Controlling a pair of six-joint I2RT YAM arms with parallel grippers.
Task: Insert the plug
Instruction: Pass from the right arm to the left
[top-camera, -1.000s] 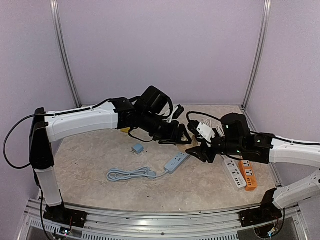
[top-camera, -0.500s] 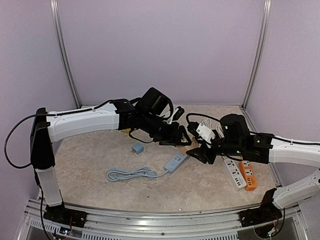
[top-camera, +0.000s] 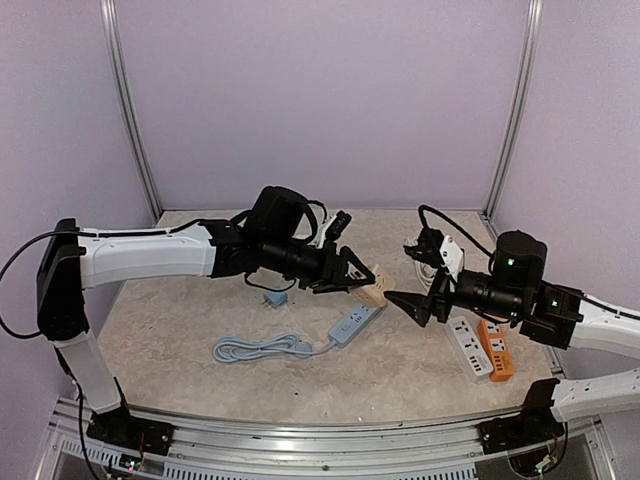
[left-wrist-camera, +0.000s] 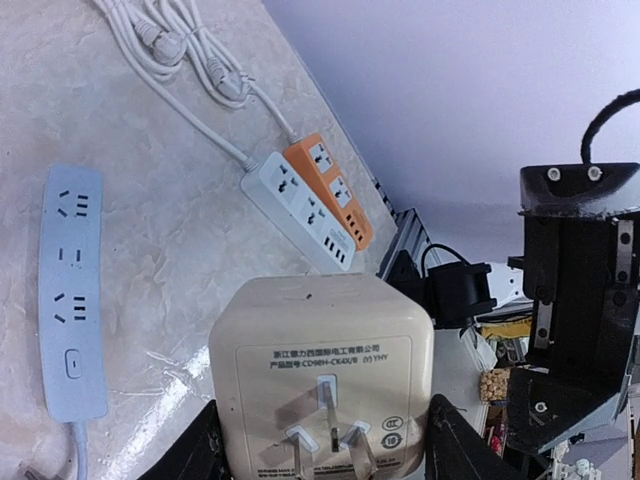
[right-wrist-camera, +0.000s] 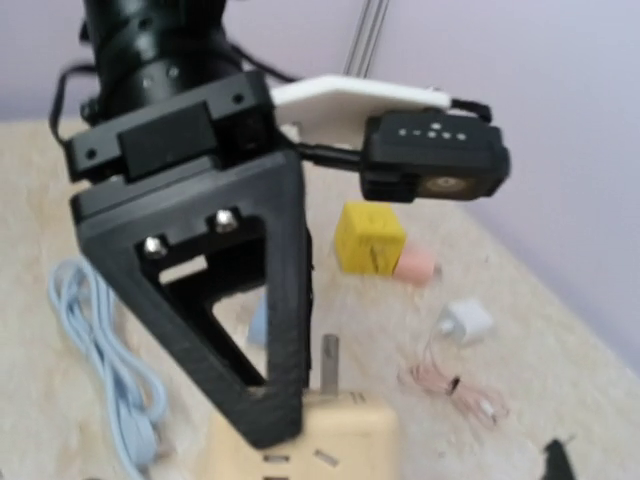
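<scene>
The plug (left-wrist-camera: 320, 370) is a cream cube with rounded corners, and my left hand (left-wrist-camera: 325, 452) holds it by two opposite sides, a dark finger (left-wrist-camera: 200, 455) pressed on each. It hangs in the air, clear of the bench (top-camera: 180, 310). The face turned toward my wrist carries three bare metal prongs under a printed block of small dark characters and a few round marks. From the other side one prong stands up over its top edge, and the face toward my right hand has narrow socket slots.

My right hand (top-camera: 405, 302) sits just beside the plug without touching it, its fingers spread wide and holding nothing.

Below my left hand a pale blue power strip (top-camera: 355, 322) lies flat on the bench, its pale blue cable bundled to its left. To the right of that hand, under my right forearm, a white strip (top-camera: 468, 347) and an orange strip (top-camera: 496, 351) lie side by side.
</scene>
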